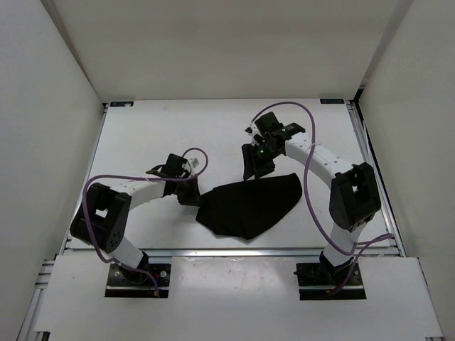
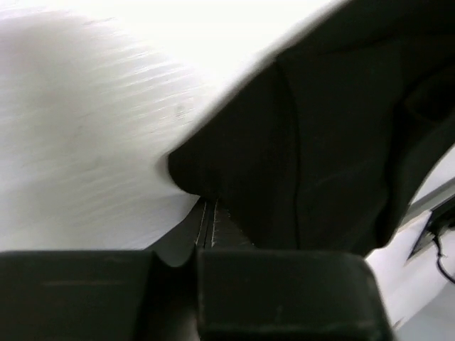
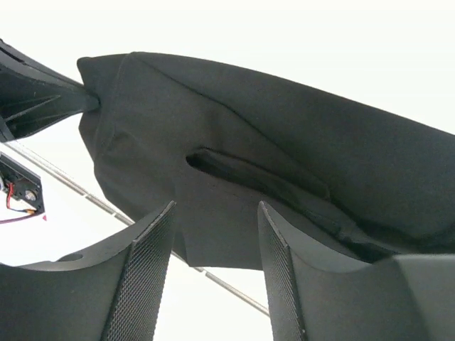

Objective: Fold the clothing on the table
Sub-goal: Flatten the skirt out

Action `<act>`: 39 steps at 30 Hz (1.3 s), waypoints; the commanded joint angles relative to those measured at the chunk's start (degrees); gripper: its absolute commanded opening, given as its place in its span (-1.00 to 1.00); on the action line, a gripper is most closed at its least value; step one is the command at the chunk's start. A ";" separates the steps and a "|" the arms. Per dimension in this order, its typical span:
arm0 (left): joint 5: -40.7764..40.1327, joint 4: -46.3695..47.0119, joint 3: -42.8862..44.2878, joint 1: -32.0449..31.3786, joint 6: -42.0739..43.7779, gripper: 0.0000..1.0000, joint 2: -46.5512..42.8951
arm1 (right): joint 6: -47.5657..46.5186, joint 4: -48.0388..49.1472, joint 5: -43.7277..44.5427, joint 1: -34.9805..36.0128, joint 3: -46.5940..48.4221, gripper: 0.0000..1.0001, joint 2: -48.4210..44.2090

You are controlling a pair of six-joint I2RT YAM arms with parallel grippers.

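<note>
Clothing (image 1: 249,206) lies in a rough black wedge on the near half of the table (image 1: 178,128), between the two arms, in the overhead view. The left gripper (image 1: 192,197) meets its left corner and the right gripper (image 1: 254,169) hangs at its far edge. Black claws against black cloth make the fingers hard to read from above.

The left wrist view is blurred. The left gripper (image 2: 208,220) has its fingers pressed almost together, with a corner of the clothing (image 2: 320,142) right at their tips; the frame cuts off the finger bases.

In the right wrist view, the right gripper (image 3: 215,213) is spread wide and holds nothing. The clothing (image 3: 249,142) stretches beyond it, its far corner pinched in the left gripper (image 3: 43,99).
</note>
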 commanded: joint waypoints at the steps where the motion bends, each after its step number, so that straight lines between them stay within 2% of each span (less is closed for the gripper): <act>1: 2.97 1.93 4.00 -0.46 -0.47 -1.00 -2.54 | -0.88 -2.45 0.98 -0.63 2.87 0.08 0.36; 3: 2.02 2.55 7.43 -0.55 -1.36 -1.00 -3.33 | -0.44 -2.62 2.29 -0.81 2.87 0.07 -0.25; 5: 1.66 1.16 15.92 -0.11 -1.44 -1.00 -0.98 | -0.18 -2.36 2.91 -1.51 2.52 0.07 -0.52; 9: 5.44 0.97 31.76 1.12 -3.02 -1.00 4.74 | 1.49 -0.87 4.32 -3.27 0.24 0.06 -2.37; 12: 10.35 2.02 46.95 1.82 -6.53 -1.00 7.38 | 2.11 0.71 5.46 -4.15 -2.13 0.05 -5.00; 15: 13.61 0.89 55.93 0.68 -6.99 -1.00 7.74 | 3.33 1.86 6.43 -5.03 -4.85 0.05 -7.19; 16: 14.14 0.18 56.57 0.42 -6.63 -1.00 7.21 | 3.95 2.47 6.43 -5.12 -6.08 0.06 -8.07; 19: 13.44 -0.53 52.72 1.03 -6.10 -1.00 2.57 | 4.40 3.44 6.69 -6.52 -8.46 0.07 -9.66; 22: 14.22 1.92 38.85 3.04 -7.94 -1.00 -4.62 | 4.75 4.23 6.69 -7.92 -10.21 0.05 -11.07; 25: 13.62 1.85 20.95 3.75 -8.39 -1.00 -11.76 | 4.75 5.37 5.82 -8.63 -11.45 0.06 -11.68; 28: 15.63 1.76 8.02 2.18 -9.61 -1.00 -18.97 | 4.66 4.85 6.16 -9.60 -11.72 0.06 -11.42; 29: 16.77 2.19 5.71 1.30 -10.40 -0.97 -22.12 | 4.48 4.85 5.90 -9.51 -11.72 0.06 -11.25; 31: 17.83 2.03 -0.88 0.86 -11.55 -0.65 -25.91 | 4.40 4.49 5.90 -9.42 -11.63 0.06 -10.55; 34: 18.10 0.36 -1.27 3.40 -10.68 -0.46 -27.42 | 4.57 4.41 5.37 -8.90 -11.20 0.06 -9.32; 39: 18.36 0.88 3.22 3.93 -10.15 -0.40 -24.62 | 3.95 4.76 3.18 -5.56 -6.10 0.06 -4.58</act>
